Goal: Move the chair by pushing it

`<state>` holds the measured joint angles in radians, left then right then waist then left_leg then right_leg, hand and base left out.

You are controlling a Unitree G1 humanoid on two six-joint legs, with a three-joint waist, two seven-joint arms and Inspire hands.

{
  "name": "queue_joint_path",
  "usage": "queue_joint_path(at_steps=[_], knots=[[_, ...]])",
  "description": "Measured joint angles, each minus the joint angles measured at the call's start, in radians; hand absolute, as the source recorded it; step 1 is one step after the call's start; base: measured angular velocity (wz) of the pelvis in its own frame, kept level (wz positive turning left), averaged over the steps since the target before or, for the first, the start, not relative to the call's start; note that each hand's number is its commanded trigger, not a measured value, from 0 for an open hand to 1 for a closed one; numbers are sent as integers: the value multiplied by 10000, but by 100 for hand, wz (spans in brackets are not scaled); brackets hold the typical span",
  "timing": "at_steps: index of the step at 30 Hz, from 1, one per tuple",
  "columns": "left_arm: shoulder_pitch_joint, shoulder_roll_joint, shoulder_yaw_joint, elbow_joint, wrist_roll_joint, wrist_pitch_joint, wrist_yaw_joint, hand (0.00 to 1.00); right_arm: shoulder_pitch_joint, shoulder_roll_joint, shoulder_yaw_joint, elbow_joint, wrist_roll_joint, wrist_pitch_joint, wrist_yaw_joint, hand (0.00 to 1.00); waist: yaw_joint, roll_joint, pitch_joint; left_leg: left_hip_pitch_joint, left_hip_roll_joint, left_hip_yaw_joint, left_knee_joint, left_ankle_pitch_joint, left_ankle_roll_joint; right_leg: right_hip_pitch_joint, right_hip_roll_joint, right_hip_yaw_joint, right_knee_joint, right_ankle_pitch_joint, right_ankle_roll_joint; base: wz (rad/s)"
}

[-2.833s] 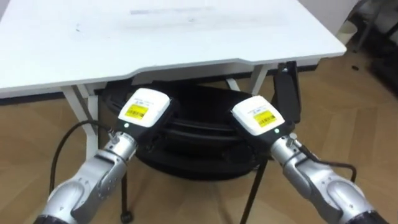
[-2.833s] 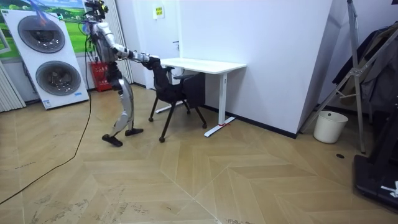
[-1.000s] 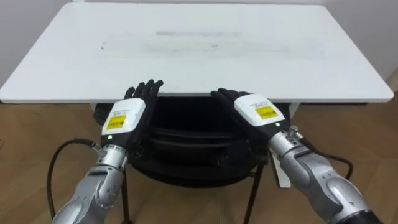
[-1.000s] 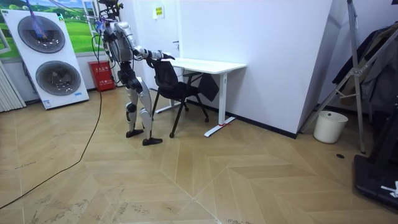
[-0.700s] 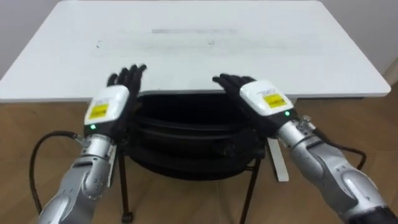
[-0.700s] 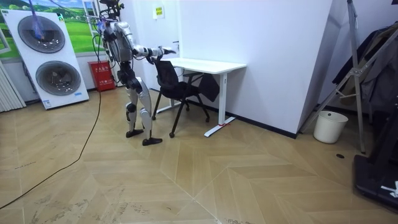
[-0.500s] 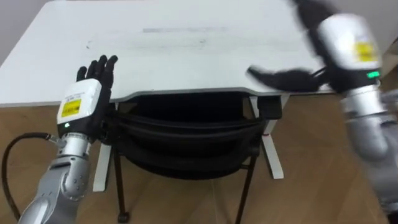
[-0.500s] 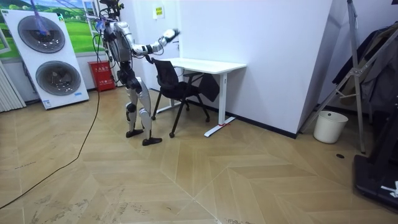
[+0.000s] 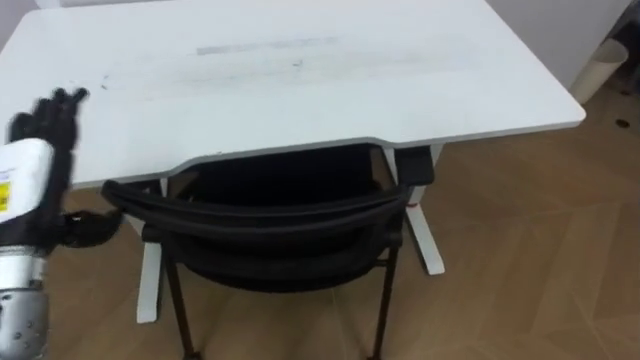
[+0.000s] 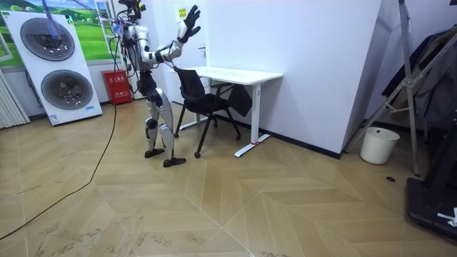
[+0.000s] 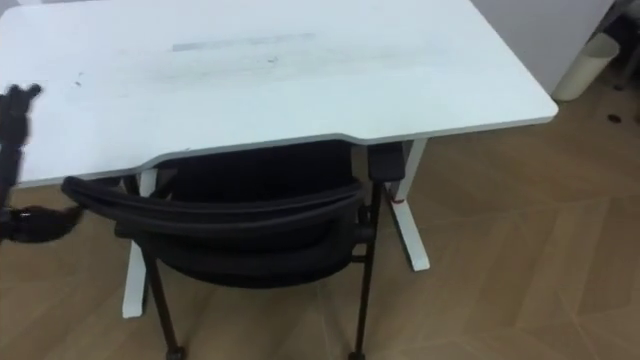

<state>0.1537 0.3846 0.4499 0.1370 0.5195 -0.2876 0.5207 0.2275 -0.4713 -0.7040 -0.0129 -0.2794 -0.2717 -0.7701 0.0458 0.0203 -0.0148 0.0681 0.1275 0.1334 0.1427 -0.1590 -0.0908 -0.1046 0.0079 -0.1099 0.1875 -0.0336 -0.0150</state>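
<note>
Evidently the chair (image 9: 285, 262) stands tucked in, seat under the white desk (image 9: 300, 90), with the left hand (image 9: 25, 175) straight-fingered beside its backrest (image 9: 260, 205), seemingly clear of it, and the right hand (image 10: 189, 16) raised high, fingers spread; if more tucking is needed, both palms should press square on that backrest.

The chair (image 9: 270, 215) is black. The desk (image 9: 300, 90) is white, also its legs. The floor (image 9: 530, 260) is light brown wood with herringbone pattern.

A white desk (image 9: 300, 80) stands against the wall (image 10: 307, 64) on a herringbone wood floor (image 10: 214, 207), with two stacked washing machines (image 10: 56, 68) and a red box (image 10: 118, 87) nearby. A white bin (image 10: 376, 145) sits well apart at the room view's right.
</note>
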Motion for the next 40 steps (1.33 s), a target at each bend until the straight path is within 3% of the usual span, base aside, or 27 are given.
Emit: queue_joint_path(at_steps=[2,4,6,7,9,11,12,15,17,22,24,29,33,36,40], knots=[[343,-102,653,9,-1397,-23,816,0,703,117,50,165,1261,-22,-123,0,-115,107,-49,336,-33,32,-160,-65,41,253,-39,13,105,-157,58,-4],[873,-311,1211,84,-2559,16,1235,0,1377,558,45,939,2572,6,-154,0,-165,147,-55,643,-40,142,-140,-225,47,349,-53,126,409,-448,112,-11],[1910,-871,1383,814,-3952,169,1560,0,2134,1494,194,2577,4605,134,46,0,-220,108,-63,689,-31,175,-73,-336,46,339,-69,215,550,-574,123,-7],[2102,-1018,1308,1199,-4314,242,1554,0,2276,1716,276,3072,5148,183,181,0,-258,109,-63,673,-34,174,-69,-341,52,328,-85,217,542,-575,126,0],[2862,-1722,942,2971,-5781,668,1483,0,2301,2489,639,5100,6825,470,590,0,-505,89,-55,538,-68,165,42,-407,100,217,-201,205,567,-610,182,0],[3104,-2127,812,4429,-6452,736,1401,0,2311,2911,743,6470,7569,544,852,0,-660,75,-42,465,-106,123,86,-510,93,214,-183,165,548,-628,214,4],[3282,-2247,729,5199,-6788,786,1336,0,2310,3087,748,7221,7921,549,1041,0,-693,68,-37,486,-142,118,81,-531,121,230,-201,184,555,-630,252,5],[3419,-2247,438,7193,-7203,787,907,0,2334,3158,1267,9169,8638,560,1827,0,-738,-21,-19,501,-220,58,99,-585,200,327,-286,150,512,-629,351,6],[3386,-2262,59,8260,-7245,808,518,0,2175,3162,1897,10387,8591,636,2374,0,-716,-41,-31,506,-265,35,112,-615,248,364,-346,145,493,-607,385,6],[3243,-2426,-833,10069,-7626,1444,-704,0,1381,3182,3156,12433,7726,1392,3584,0,-714,4,-15,584,-401,59,198,-753,403,530,-465,198,435,-499,448,0],[3146,-2501,-1316,10455,-7637,1957,-1262,0,1072,3180,3862,12651,7190,1856,3963,0,-658,33,-9,766,-422,57,204,-825,444,781,-474,182,319,-496,498,4],[2461,-2612,-1918,10615,-6995,2950,-2234,0,119,3161,4802,12847,6007,2589,4592,0,-595,47,5,853,-451,42,198,-854,469,874,-490,118,297,-518,538,1],[1545,-2632,-2204,10527,-6530,3394,-2654,0,-623,3194,5318,12810,5653,2762,5040,0,-565,77,28,851,-444,-5,180,-822,522,942,-474,69,154,-481,550,2],[1061,-2670,-2399,10424,-6239,3492,-2659,0,-1015,3276,5665,12784,5476,2774,5239,0,-573,47,57,807,-445,-4,159,-822,523,914,-470,51,117,-477,556,0],[663,-2846,-2738,9815,-5049,3462,-2675,0,-1124,3478,6047,12527,5205,2778,5600,0,-661,-7,84,763,-407,-26,48,-830,510,919,-406,21,-54,-455,565,0]])
